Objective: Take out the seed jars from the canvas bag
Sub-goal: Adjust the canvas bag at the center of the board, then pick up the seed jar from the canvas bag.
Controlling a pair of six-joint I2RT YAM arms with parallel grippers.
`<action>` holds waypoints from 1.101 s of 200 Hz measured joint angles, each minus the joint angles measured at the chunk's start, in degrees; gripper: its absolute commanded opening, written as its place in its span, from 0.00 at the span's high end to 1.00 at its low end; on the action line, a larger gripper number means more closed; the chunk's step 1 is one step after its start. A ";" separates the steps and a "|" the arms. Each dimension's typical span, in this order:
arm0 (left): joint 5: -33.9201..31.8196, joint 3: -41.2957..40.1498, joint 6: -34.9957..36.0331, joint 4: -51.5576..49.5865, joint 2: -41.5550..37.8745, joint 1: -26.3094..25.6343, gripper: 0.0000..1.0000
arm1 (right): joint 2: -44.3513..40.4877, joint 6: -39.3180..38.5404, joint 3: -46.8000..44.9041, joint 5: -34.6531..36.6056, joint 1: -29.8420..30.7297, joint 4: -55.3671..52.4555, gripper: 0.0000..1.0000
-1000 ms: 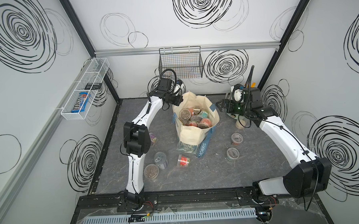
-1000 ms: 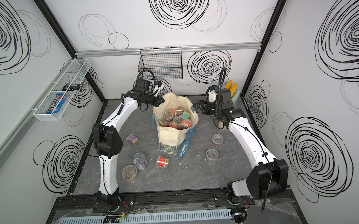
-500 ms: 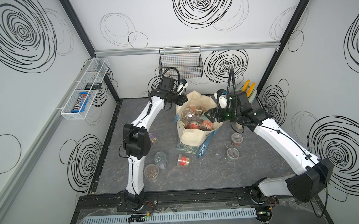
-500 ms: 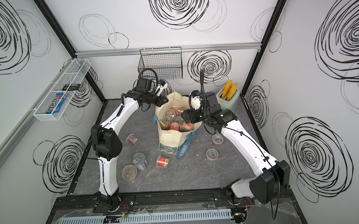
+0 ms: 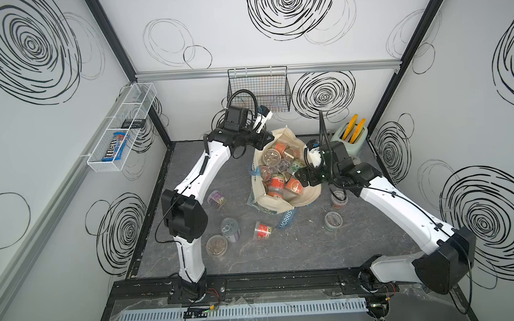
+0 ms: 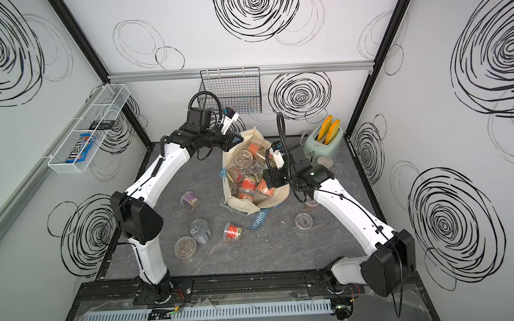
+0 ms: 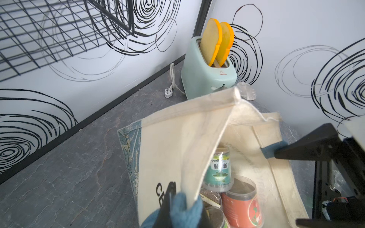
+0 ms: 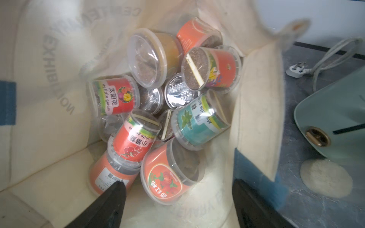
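Observation:
The canvas bag (image 5: pixel 284 200) stands open mid-table in both top views, with several seed jars (image 5: pixel 280 172) piled inside. My left gripper (image 7: pixel 183 205) is shut on the bag's blue handle at the far rim (image 6: pixel 238 138) and holds that side up. My right gripper (image 8: pixel 177 189) hangs open over the bag's mouth (image 6: pixel 267 181) on its right side. A red tomato-labelled jar (image 8: pixel 164 175) lies just ahead of its fingers. One fingertip (image 8: pixel 110 197) is by an orange barcode jar, the other is by the bag's blue-patched rim. More jars (image 5: pixel 262 230) lie on the table.
Loose jars lie left of the bag (image 5: pixel 216 198) (image 5: pixel 216 244) and right of it (image 5: pixel 333 220) (image 5: pixel 339 198), plus a ring-pull tin (image 5: pixel 230 226). A mint toaster (image 5: pixel 350 139) and a beige-filled canister (image 8: pixel 325 177) stand at the back right. A wire basket (image 5: pixel 258 91) hangs behind.
My right arm has swung left from beside the bag and now hangs over its mouth. The left gripper has kept its hold on the rim and shifted a little to the right.

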 measured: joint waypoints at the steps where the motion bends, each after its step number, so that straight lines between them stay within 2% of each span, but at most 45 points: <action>1: 0.04 -0.11 -0.02 0.04 -0.09 0.00 1.00 | 0.04 0.22 0.04 0.07 0.02 0.02 0.14; 41: 0.26 -1.38 -0.50 1.29 -0.50 -0.13 1.00 | 1.68 7.65 0.13 0.48 2.71 0.15 0.11; 75: 0.35 -1.53 -0.63 1.64 -0.50 -0.13 1.00 | 2.27 17.68 -1.81 3.91 6.34 -0.96 0.08; 81: 0.37 -1.53 -0.70 1.66 -0.50 -0.13 1.00 | 2.27 20.13 -2.67 4.31 6.62 -0.96 0.06; 84: 0.39 -1.53 -0.72 1.66 -0.52 -0.13 1.00 | 2.27 21.29 -3.06 4.39 6.71 -1.01 0.00; 112: 0.46 -1.60 -0.79 1.66 -0.70 -0.13 1.00 | 2.27 32.61 -6.51 5.01 6.91 -0.55 0.03; 138: 0.63 -1.92 -0.79 1.64 -1.03 -0.13 1.00 | 2.27 39.60 -9.03 5.44 7.06 3.34 0.02; 155: 0.70 -2.12 -0.83 1.66 -1.16 -0.13 1.00 | 2.27 42.51 -10.47 6.36 7.10 6.12 0.00; 179: 0.70 -2.36 -1.49 1.77 -1.25 -0.13 1.00 | 2.40 44.89 -12.11 8.20 7.19 9.88 0.06; 220: 0.98 -3.17 -2.89 2.73 -1.27 -0.13 1.00 | 5.70 46.42 -12.24 9.94 7.19 13.38 0.08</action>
